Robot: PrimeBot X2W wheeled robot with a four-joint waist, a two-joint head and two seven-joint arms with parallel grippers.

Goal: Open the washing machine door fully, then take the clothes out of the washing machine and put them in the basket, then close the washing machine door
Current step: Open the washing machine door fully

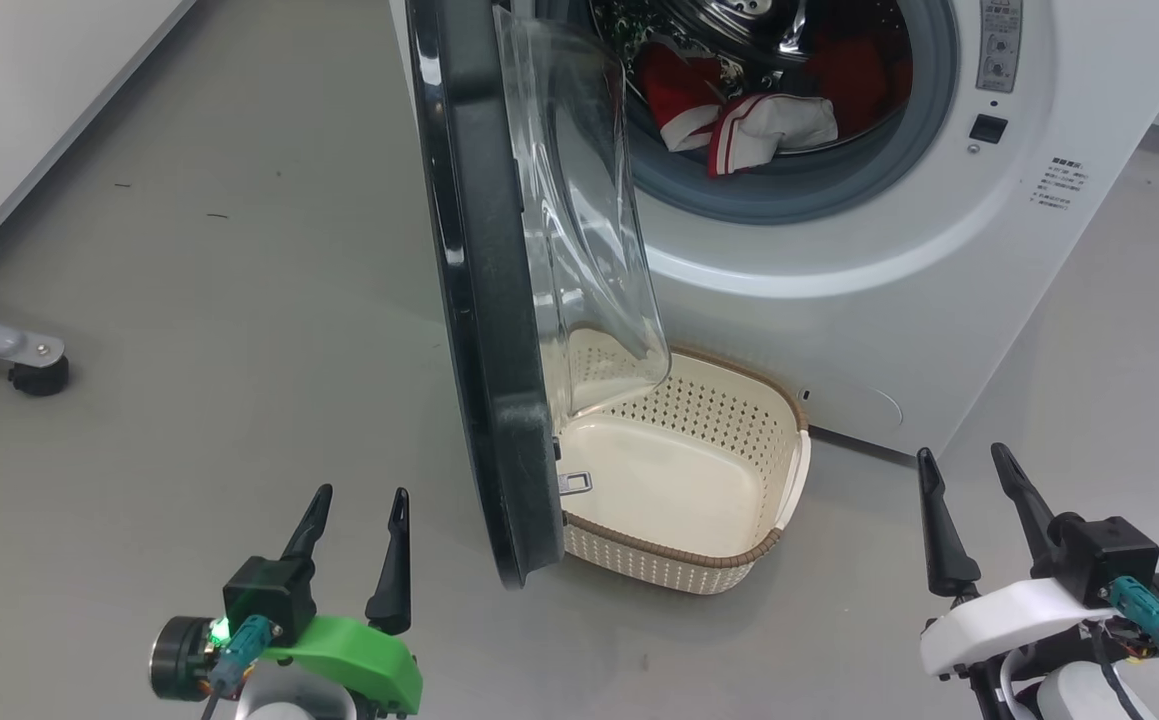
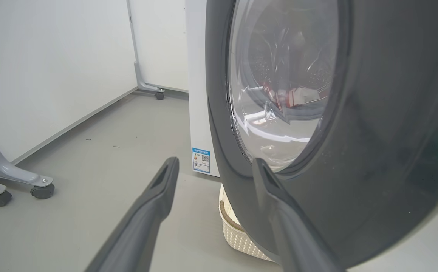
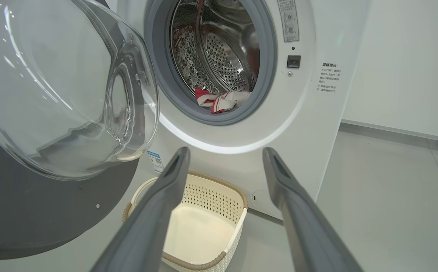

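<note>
Looking along the left arm, the black outside of the washing machine door is close up. A blue sticker sits low on the front of the washing machine behind it, and a grey leg on wheels is off by the wall. Looking along the right arm, I see the door's other side, its clear glass bowl bulging out, and past it the shiny steel drum.

Both arms are held low over the grey floor, their long fingers pointing toward the machine. The left gripper is near the door's outer face, not touching it. The right gripper is off to the right of the basket, well apart from it. Both sets of jaws are spread wide, holding nothing.

The basket sits on the floor right in front of the machine, partly under the door. The door stands open, sticking straight out from the front. The red and white clothes lie at the bottom of the drum, just behind the grey rubber ring.
</note>
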